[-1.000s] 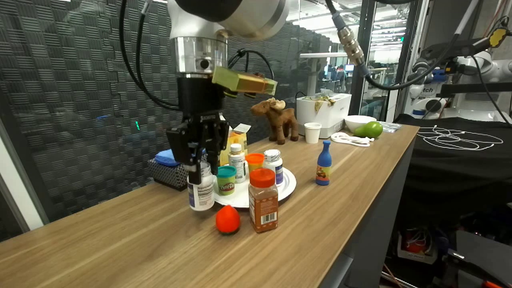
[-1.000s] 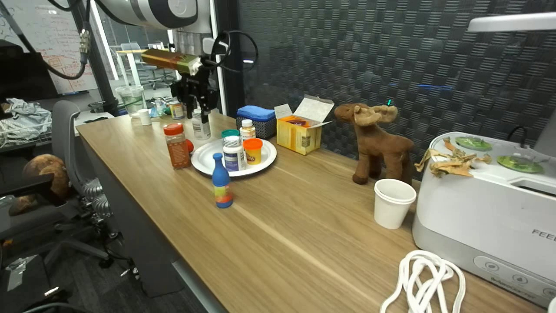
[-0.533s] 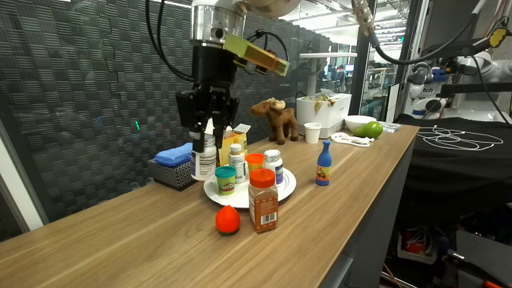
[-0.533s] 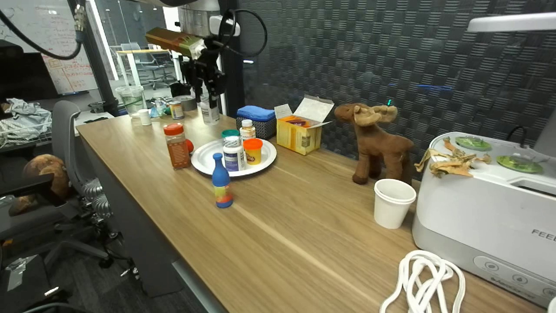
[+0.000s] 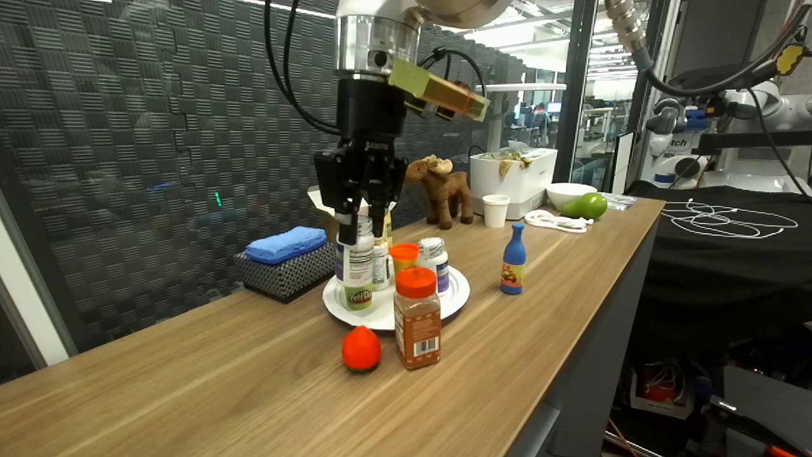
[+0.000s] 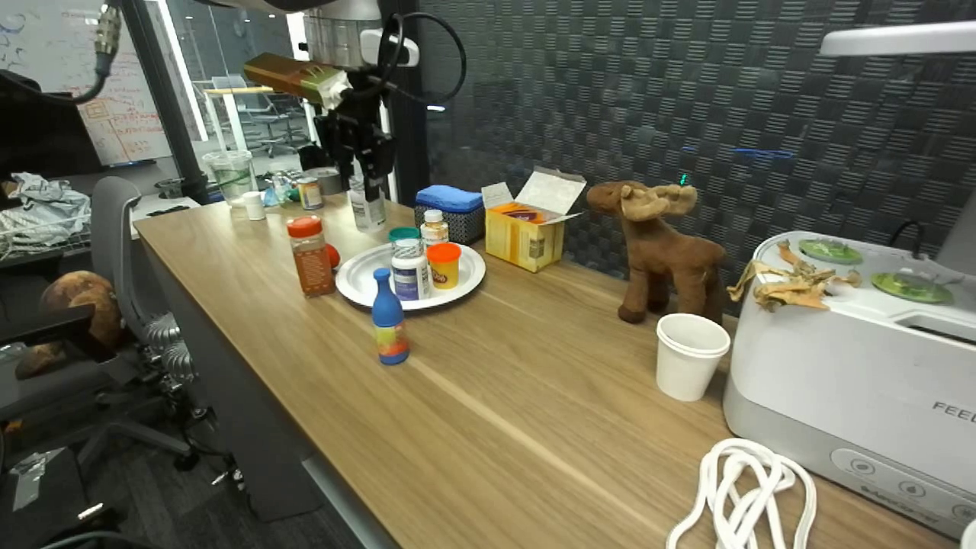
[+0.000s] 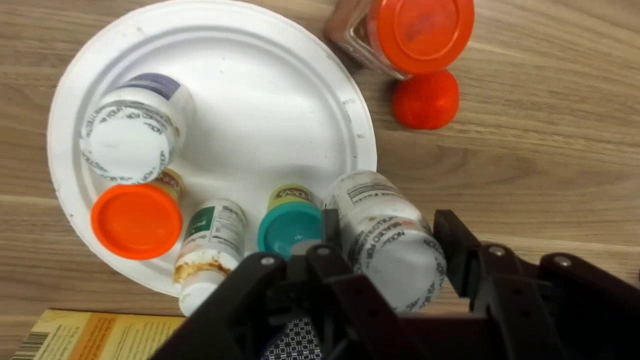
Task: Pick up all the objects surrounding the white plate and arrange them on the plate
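My gripper [image 7: 387, 225] is shut on a white bottle [image 7: 367, 192], held upright in the air near the plate's edge, beside the teal-lidded tub [image 7: 285, 230]; the bottle also shows in both exterior views [image 5: 356, 263] [image 6: 369, 215]. The white plate [image 7: 260, 125] carries that tub, an orange-lidded tub [image 7: 135, 222], a slim white bottle [image 7: 217, 232] and a purple-labelled white bottle [image 7: 127, 140]. A red-lidded spice jar [image 5: 417, 327] and a small red object [image 5: 361, 349] stand on the table beside the plate. A blue bottle [image 6: 389, 320] stands apart, out of the wrist view.
Behind the plate are an open yellow box [image 6: 526, 236] and a patterned box [image 5: 282, 273] with a blue cloth [image 5: 285, 245]. Further along are a toy moose [image 6: 663, 252], white paper cups [image 6: 690, 358], a white cord [image 6: 747, 496] and a white appliance [image 6: 862, 366].
The gripper lifted the white bottle off the table and carried it towards the plate; in the last half second it moved sideways and slightly down. The other objects have not moved.
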Controlling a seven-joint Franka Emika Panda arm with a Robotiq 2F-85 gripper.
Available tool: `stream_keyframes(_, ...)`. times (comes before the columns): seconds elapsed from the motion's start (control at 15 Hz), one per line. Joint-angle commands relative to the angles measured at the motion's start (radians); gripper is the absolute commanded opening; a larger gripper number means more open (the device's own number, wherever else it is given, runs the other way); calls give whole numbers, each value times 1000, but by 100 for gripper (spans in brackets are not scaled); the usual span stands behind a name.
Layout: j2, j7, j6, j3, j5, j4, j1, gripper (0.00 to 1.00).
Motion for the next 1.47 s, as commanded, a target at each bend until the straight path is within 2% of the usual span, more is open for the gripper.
stream_keyframes(0.0,-51,40,14,-15,-52,-58,8,25)
stream_keyframes(0.27,-33,36,-5,-35,-101,-63,-5,25)
stream_keyframes(0.6,-12,7,-40,-51,-87,-59,-16,25)
stream_keyframes(1.4,37,-19,-83,-28,-83,-37,-4,25)
